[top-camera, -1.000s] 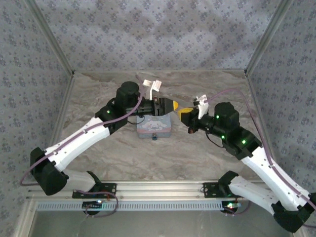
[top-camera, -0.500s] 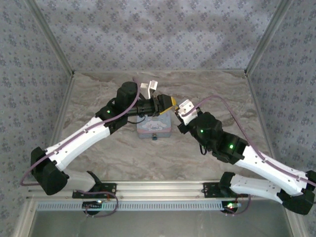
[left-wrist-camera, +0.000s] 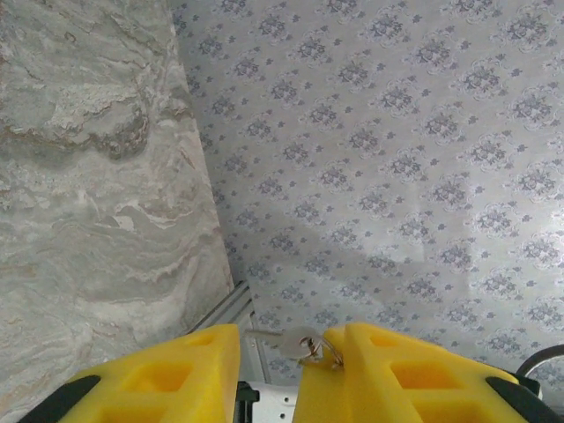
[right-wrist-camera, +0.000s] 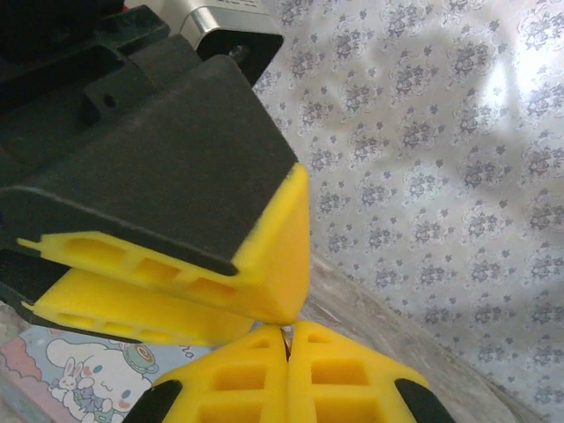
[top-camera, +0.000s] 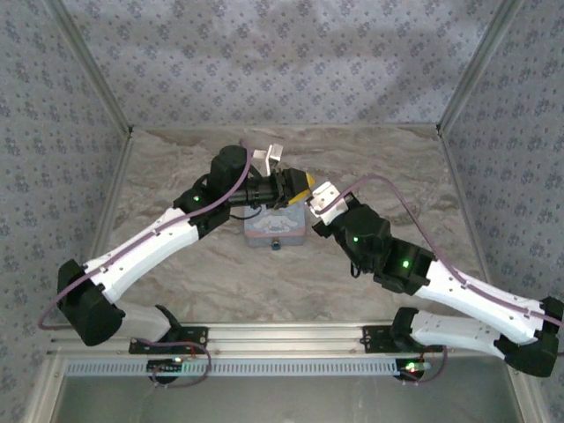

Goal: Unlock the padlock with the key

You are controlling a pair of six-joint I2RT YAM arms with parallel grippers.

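The padlock (top-camera: 276, 246) is a tiny dark spot at the middle of the near face of the pale blue cartoon-printed tin box (top-camera: 276, 227). The box sits on the marbled worktop (top-camera: 405, 159) roughly midway between left and right, and neither claw touches the padlock.

A small silver key (left-wrist-camera: 295, 342) on a wire ring shows in the left wrist view, lying across the gap between the yellow fingers (left-wrist-camera: 176, 370). It touches the finger on the right of that view; whether it meets the other finger cannot be told.

The left claw (top-camera: 301, 185) hangs above the far right corner of the box, its jaws narrowly apart.

The right claw (right-wrist-camera: 286, 330) is pressed closed, with only a thin dark line between its pads; what that line is cannot be made out. Its tips sit just under one yellow finger of the left claw, touching or nearly so, with the printed lid below them. Patterned grey walls enclose the worktop.
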